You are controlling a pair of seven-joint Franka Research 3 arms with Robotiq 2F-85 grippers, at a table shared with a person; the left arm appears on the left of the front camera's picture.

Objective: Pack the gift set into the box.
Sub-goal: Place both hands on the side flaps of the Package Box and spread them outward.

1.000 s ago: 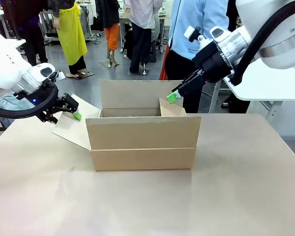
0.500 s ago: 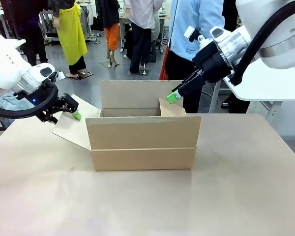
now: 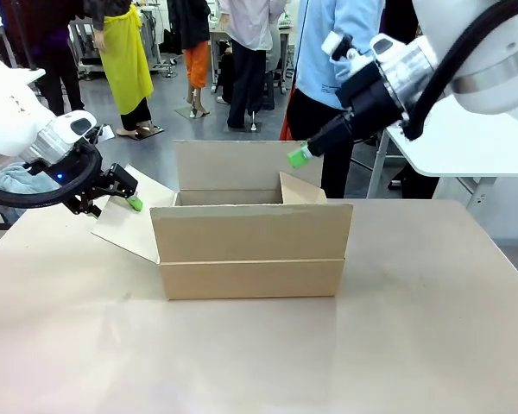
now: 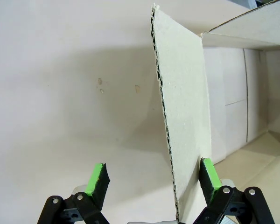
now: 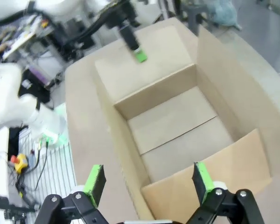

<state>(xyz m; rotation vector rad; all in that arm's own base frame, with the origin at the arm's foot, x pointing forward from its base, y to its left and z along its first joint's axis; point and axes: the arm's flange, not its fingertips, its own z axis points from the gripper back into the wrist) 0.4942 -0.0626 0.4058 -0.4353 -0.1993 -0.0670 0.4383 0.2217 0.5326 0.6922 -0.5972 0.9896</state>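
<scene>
**Right claw lifts clear of the end flap; left claw stays at the side flap**

The right claw (image 3: 298,158) is wide open. In its wrist view the green pads are spread far apart with nothing gripped between them. In the front view it hangs upper right of centre, higher and a little farther left than half a second ago. Then its tip was low beside the upright end flap (image 3: 299,191). Now it is apart from that flap, in front of the raised back flap (image 3: 229,164). Its wrist camera looks down into the open box (image 3: 250,278), where the cardboard floor shows a seam running across it.

The left claw (image 3: 131,202) has not moved. It sits at the left of the front view, at the upper edge of the folded-out side flap (image 3: 119,228). It too is wide open. In its wrist view that flap's corrugated edge stands between the pads, close to the pad (image 4: 209,173) at lower right. Whether they touch I cannot tell.

The box stands in the middle of the table (image 3: 414,328), as before, with its front flap (image 3: 250,231) standing up above the near wall. A person (image 3: 337,52) in a light blue top stands behind it, top right of centre.
</scene>
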